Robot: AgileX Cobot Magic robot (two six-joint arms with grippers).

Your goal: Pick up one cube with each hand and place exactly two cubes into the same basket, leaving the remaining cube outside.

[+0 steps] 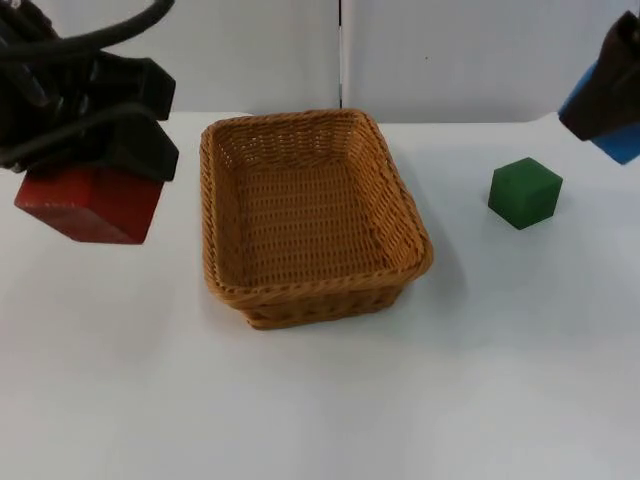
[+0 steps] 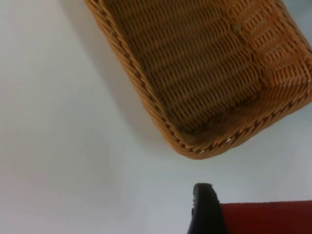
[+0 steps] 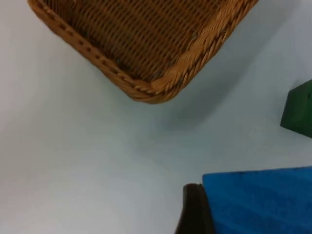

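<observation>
Cubes: three, with one basket, two of them held off the table.
From the top, the left gripper [image 1: 95, 195] clamps the red cube [image 1: 90, 205] left of the basket [image 1: 222, 270]; the right gripper [image 1: 608, 115] grips the blue cube [image 1: 622, 145]; the green cube [image 1: 525, 192] sits on the table [image 1: 320, 400] between basket and right gripper. Left wrist: one fingertip [image 2: 207, 209] against red cube [image 2: 268, 218], basket [image 2: 195, 144] near. Right wrist: blue cube [image 3: 258, 200] beside one fingertip [image 3: 194, 212], basket [image 3: 146, 90] and green cube [image 3: 298, 112] beyond.
</observation>
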